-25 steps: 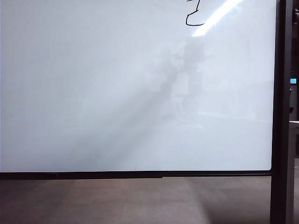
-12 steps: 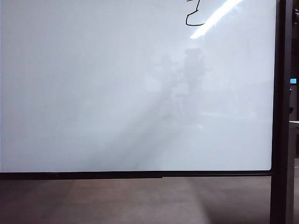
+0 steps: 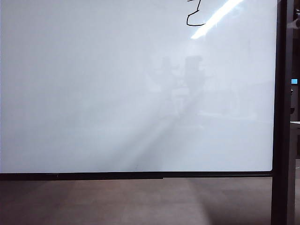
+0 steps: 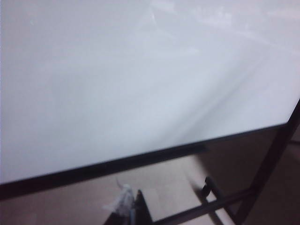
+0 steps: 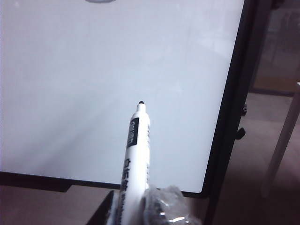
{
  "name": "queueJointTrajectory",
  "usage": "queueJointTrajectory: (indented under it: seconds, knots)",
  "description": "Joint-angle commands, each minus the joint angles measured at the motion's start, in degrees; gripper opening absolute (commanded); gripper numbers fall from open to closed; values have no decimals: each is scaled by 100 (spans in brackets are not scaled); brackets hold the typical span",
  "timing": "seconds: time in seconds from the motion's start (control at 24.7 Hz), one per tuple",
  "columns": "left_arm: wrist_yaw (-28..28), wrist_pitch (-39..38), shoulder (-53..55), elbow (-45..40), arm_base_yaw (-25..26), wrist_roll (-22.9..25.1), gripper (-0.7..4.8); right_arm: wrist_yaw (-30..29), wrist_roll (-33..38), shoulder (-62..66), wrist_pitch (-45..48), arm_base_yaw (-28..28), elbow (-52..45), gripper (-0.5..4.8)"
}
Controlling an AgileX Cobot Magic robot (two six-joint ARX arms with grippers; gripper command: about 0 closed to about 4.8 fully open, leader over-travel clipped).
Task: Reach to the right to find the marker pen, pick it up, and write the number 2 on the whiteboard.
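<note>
Board (image 3: 117,93) as landmark: 2 (image 3: 194,16) on it, top, right of centre. Post (image 3: 282,117) at board's right edge. Right gripper (image 5: 140,213) w/ pen (image 5: 136,154) before board, tip off it. Left gripper (image 4: 126,208) below board's bottom edge.

The large glossy white rectangular whiteboard (image 3: 117,93) has thin black edging and carries a pale grey reflection and a bright white slanted glare. The thin black hand-drawn number 2 (image 3: 194,18) curves near its upper edge. The slim white-barrelled marker pen (image 5: 136,159) has a black tip and black label print. The floor (image 3: 117,201) is dull brown. The upright post (image 3: 282,112) is black.
</note>
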Motion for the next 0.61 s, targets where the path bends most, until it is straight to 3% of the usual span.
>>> queueJointTrajectory:
  seconds: [0.04, 0.61]
  knots:
    - [2, 280, -13, -131, -2, -15, -5, -31, 22, 0, 87, 2, 31, 0]
    - [256, 1303, -13, -905, -2, -37, -5, -28, 20, 0, 85, 2, 31, 0]
